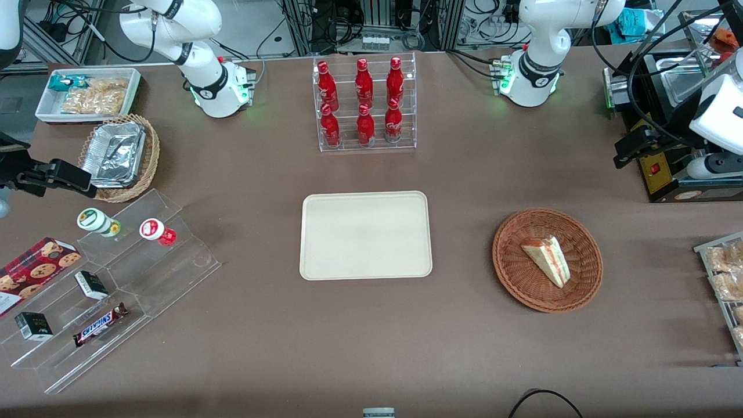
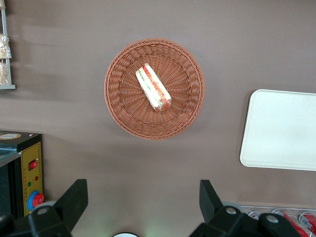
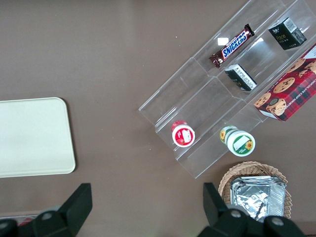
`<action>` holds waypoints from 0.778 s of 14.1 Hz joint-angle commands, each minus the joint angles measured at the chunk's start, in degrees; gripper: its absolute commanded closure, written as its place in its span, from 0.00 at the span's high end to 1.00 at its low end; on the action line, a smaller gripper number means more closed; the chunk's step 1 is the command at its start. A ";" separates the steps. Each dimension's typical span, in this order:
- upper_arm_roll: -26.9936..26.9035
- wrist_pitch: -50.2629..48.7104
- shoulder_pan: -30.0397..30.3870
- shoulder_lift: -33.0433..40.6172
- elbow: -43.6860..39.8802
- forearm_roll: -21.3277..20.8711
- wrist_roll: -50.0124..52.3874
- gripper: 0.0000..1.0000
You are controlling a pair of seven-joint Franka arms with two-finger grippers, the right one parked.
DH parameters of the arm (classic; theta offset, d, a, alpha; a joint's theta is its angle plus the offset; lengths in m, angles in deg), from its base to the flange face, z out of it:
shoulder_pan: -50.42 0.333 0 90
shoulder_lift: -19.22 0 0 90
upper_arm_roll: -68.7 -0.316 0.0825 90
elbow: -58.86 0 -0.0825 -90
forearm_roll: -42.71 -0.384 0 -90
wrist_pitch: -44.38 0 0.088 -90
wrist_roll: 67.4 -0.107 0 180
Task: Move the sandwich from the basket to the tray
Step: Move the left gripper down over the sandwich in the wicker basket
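Observation:
The sandwich (image 1: 547, 259), a wrapped white-bread wedge with red and green filling, lies in the round reddish-brown wicker basket (image 1: 586, 278). The cream tray (image 1: 365, 235) lies flat and bare at the table's middle, beside the basket. My left gripper (image 1: 624, 154) hangs high above the table, farther from the front camera than the basket and toward the working arm's end. In the left wrist view the gripper (image 2: 142, 197) is open and empty, with the sandwich (image 2: 154, 88), basket (image 2: 123, 113) and tray (image 2: 279, 129) below it.
A clear rack of red bottles (image 1: 364, 104) stands farther from the front camera than the tray. A black machine (image 1: 667, 168) sits close by my gripper. A rack of snack packets (image 1: 725, 273) lies at the working arm's end. Clear snack shelves (image 1: 110, 284) lie toward the parked arm's end.

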 commanded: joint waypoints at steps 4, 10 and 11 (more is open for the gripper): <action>0.10 -0.36 0.11 -0.57 -0.99 -0.22 -0.08 1.00; -0.86 0.33 2.31 -6.44 1.47 0.66 0.54 1.00; -0.86 2.25 2.31 -8.20 2.52 0.57 0.63 1.00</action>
